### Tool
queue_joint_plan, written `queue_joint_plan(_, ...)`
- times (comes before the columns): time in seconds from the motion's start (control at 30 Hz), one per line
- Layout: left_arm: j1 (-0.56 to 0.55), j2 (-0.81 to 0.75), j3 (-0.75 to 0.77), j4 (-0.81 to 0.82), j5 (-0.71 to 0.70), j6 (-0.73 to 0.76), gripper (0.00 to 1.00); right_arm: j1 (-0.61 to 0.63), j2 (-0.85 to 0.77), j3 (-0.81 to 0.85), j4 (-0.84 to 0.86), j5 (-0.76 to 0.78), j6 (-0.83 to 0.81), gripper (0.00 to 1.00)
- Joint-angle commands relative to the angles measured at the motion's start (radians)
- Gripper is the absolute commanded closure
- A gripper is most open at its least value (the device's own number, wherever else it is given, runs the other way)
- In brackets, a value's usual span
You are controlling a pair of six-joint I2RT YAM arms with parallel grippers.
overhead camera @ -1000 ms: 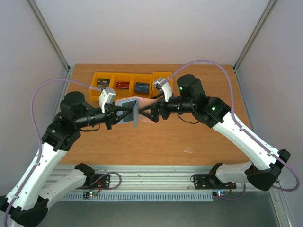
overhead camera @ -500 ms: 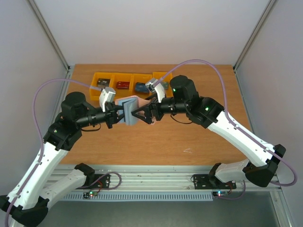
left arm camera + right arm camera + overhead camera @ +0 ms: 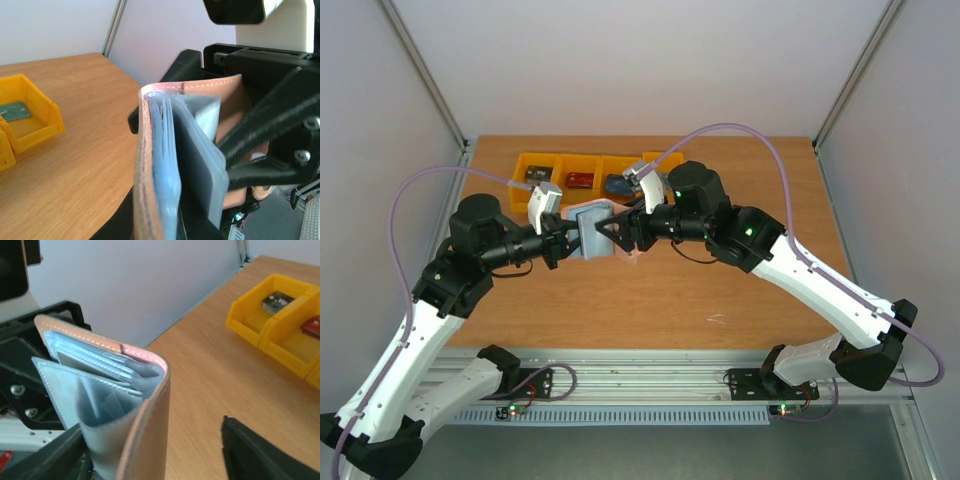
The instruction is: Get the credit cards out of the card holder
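Aloft, card holder (image 3: 588, 222) pinched by left gripper (image 3: 568, 241); right gripper (image 3: 608, 238) agape astride its flap

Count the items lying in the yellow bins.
4: dark card in the leftmost bin, red item next, blue item third, green card in the rightmost bin. More may be hidden.

One card holder (image 3: 588, 222), two grippers (image 3: 567, 240) (image 3: 612, 236), four yellow bins (image 3: 582, 166), one wooden table (image 3: 740, 290).
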Motion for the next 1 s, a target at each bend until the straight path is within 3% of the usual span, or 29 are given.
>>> queue_joint_plan(0.0, -0.005, -0.018, -0.004, 0.106, 0.071, -0.023, 1.00, 0.003, -0.021, -0.002, -0.005, 0.116, 0.013, 0.43)
queue_joint_plan(0.17, -0.002, -0.020, -0.014, 0.140, 0.111, -0.056, 1.00, 0.000, -0.042, -0.011, -0.022, 0.113, -0.002, 0.70)
queue_joint_plan(0.27, 0.002, -0.024, -0.015, 0.150, 0.125, -0.066, 1.00, -0.003, -0.061, -0.011, -0.039, 0.113, -0.009, 0.91)
queue_joint_plan(0.33, 0.006, -0.025, -0.018, 0.157, 0.141, -0.069, 1.00, -0.007, -0.069, -0.010, -0.054, 0.106, -0.018, 0.98)
queue_joint_plan(0.43, 0.012, -0.029, -0.024, 0.174, 0.184, -0.077, 0.95, -0.010, -0.083, -0.010, -0.076, 0.098, -0.036, 0.99)
queue_joint_plan(0.57, 0.020, -0.037, -0.014, 0.179, 0.282, -0.061, 0.51, -0.026, -0.114, -0.017, -0.087, 0.065, -0.041, 0.99)
queue_joint_plan(0.7, 0.026, -0.041, 0.009, 0.109, 0.305, 0.011, 0.31, -0.029, -0.126, 0.000, -0.110, 0.040, -0.053, 0.99)
queue_joint_plan(0.83, 0.028, -0.044, 0.010, 0.107, 0.308, 0.032, 0.21, -0.028, -0.123, 0.019, -0.127, 0.025, -0.055, 0.99)
queue_joint_plan(0.9, 0.028, -0.044, 0.008, 0.101, 0.280, 0.033, 0.23, -0.030, -0.123, 0.020, -0.126, 0.009, -0.055, 0.99)
queue_joint_plan(0.97, 0.028, -0.044, 0.008, 0.094, 0.246, 0.040, 0.33, -0.029, -0.124, 0.021, -0.122, -0.011, -0.057, 0.99)
